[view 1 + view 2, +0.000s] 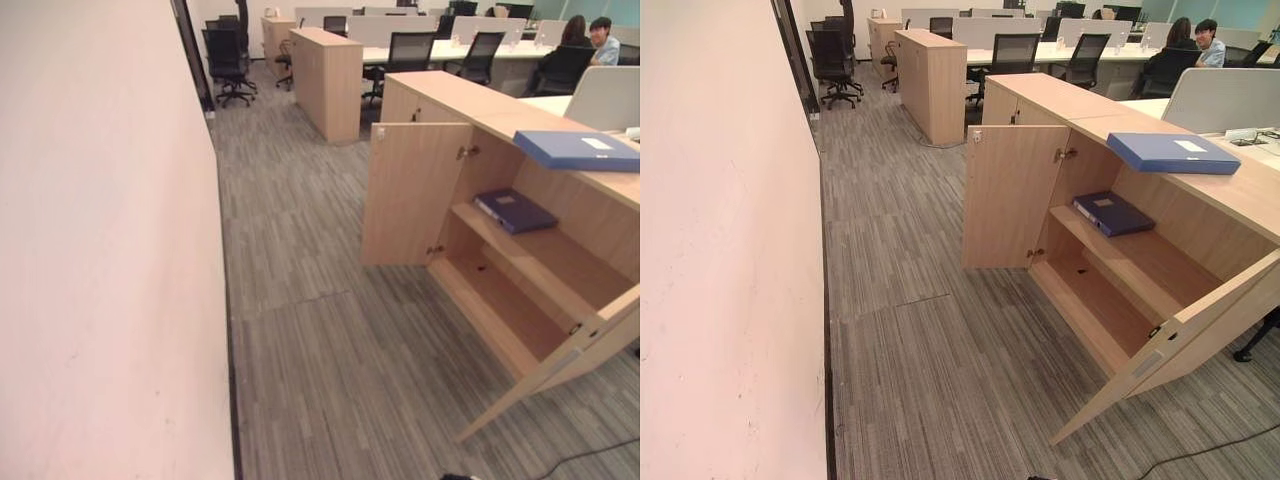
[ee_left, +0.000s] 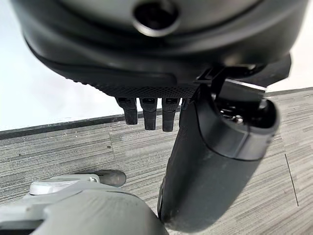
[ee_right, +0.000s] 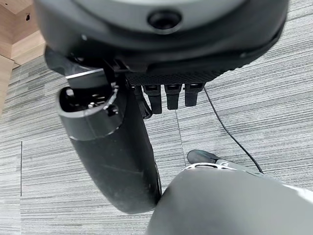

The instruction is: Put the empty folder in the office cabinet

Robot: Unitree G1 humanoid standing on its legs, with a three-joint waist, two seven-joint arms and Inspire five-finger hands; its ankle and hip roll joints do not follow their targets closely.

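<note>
A light blue folder (image 1: 578, 150) lies flat on top of the wooden office cabinet (image 1: 560, 262) at the right. Both cabinet doors stand open: the left door (image 1: 415, 195) swings out toward the aisle and the right door (image 1: 1170, 350) juts toward me. A darker blue folder (image 1: 1113, 213) rests on the upper shelf inside, and the lower shelf is bare. My left hand (image 2: 215, 156) hangs over the carpet with straight fingers (image 2: 149, 115), holding nothing. My right hand (image 3: 112, 156) hangs the same way, its fingers (image 3: 171, 95) straight and holding nothing.
A pale wall (image 1: 100, 250) runs close along my left. Grey carpet (image 1: 300, 300) stretches between it and the cabinet. A second wooden cabinet (image 1: 328, 80) stands farther back, with black office chairs (image 1: 226, 62), desks and two seated people (image 1: 598, 42) beyond.
</note>
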